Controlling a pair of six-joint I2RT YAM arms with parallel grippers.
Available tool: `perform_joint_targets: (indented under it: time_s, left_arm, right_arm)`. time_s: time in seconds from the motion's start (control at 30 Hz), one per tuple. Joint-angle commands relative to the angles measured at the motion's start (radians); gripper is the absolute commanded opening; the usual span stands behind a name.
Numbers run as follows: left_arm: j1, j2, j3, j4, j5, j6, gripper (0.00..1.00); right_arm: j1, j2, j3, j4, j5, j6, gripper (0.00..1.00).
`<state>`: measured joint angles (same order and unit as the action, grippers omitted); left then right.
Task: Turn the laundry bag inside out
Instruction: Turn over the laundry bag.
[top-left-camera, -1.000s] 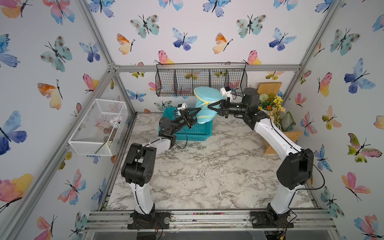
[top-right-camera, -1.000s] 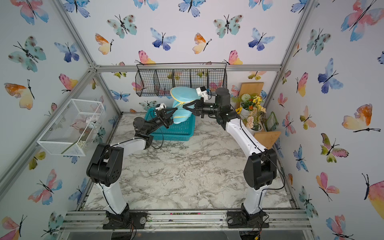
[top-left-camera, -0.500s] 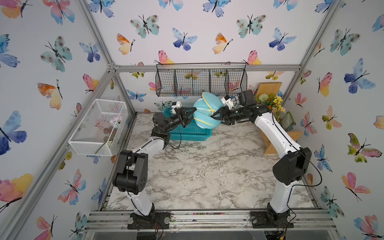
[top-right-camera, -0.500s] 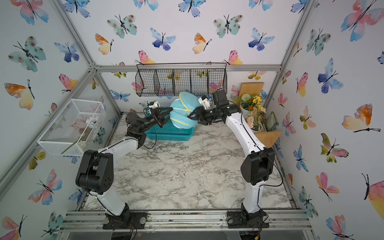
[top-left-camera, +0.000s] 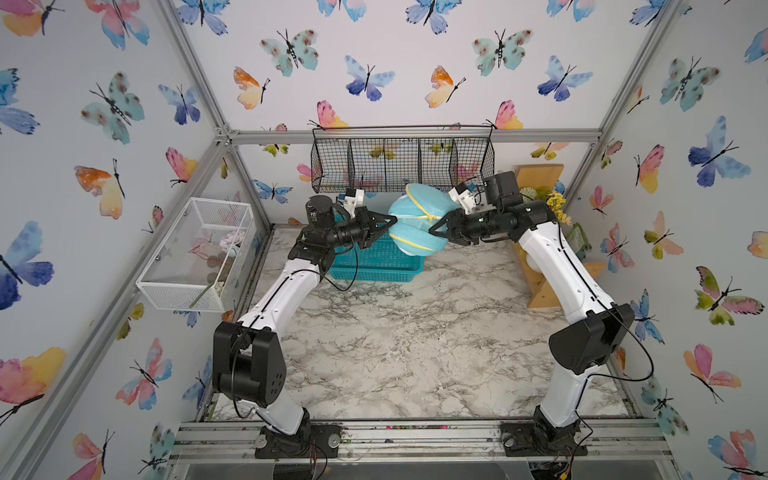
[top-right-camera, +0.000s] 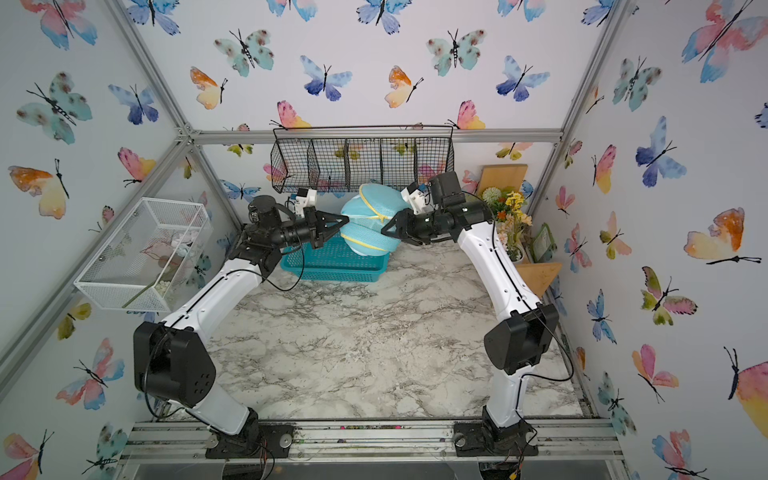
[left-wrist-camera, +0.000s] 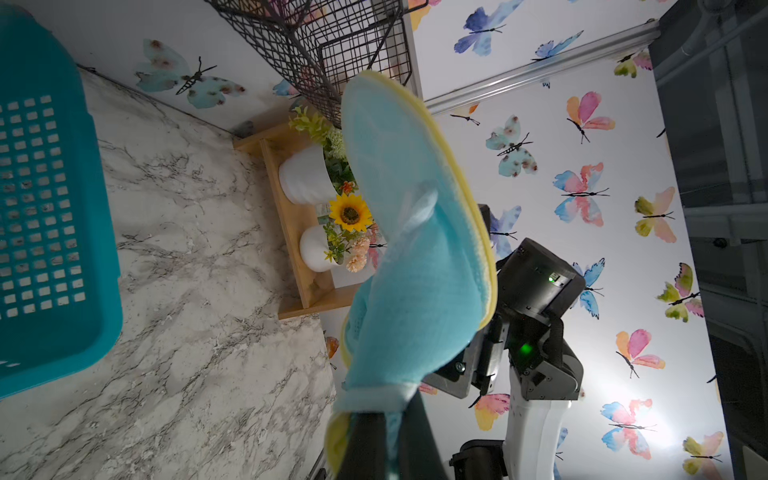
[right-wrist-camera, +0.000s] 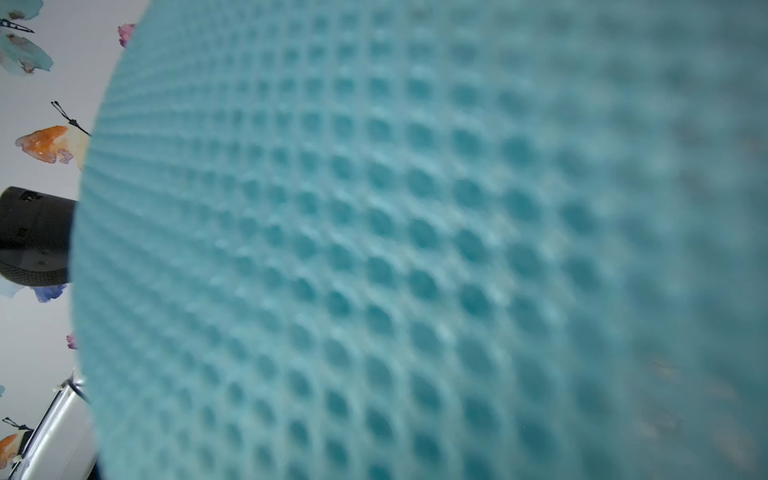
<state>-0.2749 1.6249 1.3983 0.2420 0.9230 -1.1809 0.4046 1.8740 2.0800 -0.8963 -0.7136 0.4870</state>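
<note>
I hold the laundry bag (top-left-camera: 419, 203) up by the back edge of the surface (top-left-camera: 395, 340).
My left claw (top-left-camera: 390, 219) pinches it; right claw (top-left-camera: 435, 232), I cannot tell.

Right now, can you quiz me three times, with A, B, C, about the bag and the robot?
1. Where is the bag?
A. Lying on the table
B. Held up in the air
C. Inside the basket

2. What colour is the bag's edge?
A. Yellow
B. Red
C. Black

3. What is the left hand doing?
A. Open, far from the bag
B. Resting on the table
C. Shut, pinching the bag

Answers:
1 B: it hangs off the table, clear of the basket.
2 A: a yellow band rims the blue mesh.
3 C: the left wrist view shows its fingers closed on the cloth.
</note>
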Motion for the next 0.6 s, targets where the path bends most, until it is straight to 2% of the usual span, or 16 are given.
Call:
perform_joint_targets:
  time_s: [0.0, 0.1, 0.23, 0.3, 0.47, 0.57]
  left_arm:
    - [-0.084, 0.019, -0.038, 0.169, 0.082, -0.089, 0.0]
    - [-0.117, 0.046, -0.068, 0.376, 0.101, -0.226, 0.01]
    - [-0.175, 0.095, -0.064, 0.551, 0.119, -0.343, 0.1]
    - [-0.193, 0.114, -0.058, 0.59, 0.129, -0.37, 0.15]
    - [-0.206, 0.154, -0.058, 0.628, 0.169, -0.407, 0.21]
    - [-0.211, 0.162, -0.045, 0.549, 0.195, -0.359, 0.21]
  right_arm:
    - [0.034, 0.021, 0.011, 0.093, -0.101, 0.015, 0.42]
    - [0.046, 0.036, 0.01, 0.116, -0.123, 0.034, 0.42]
    - [0.053, 0.052, 0.015, 0.157, -0.151, 0.064, 0.37]
    - [0.053, 0.057, 0.015, 0.176, -0.174, 0.076, 0.32]
    - [0.054, 0.051, 0.006, 0.267, -0.238, 0.136, 0.11]
    - [0.054, 0.052, 0.019, 0.292, -0.263, 0.155, 0.08]
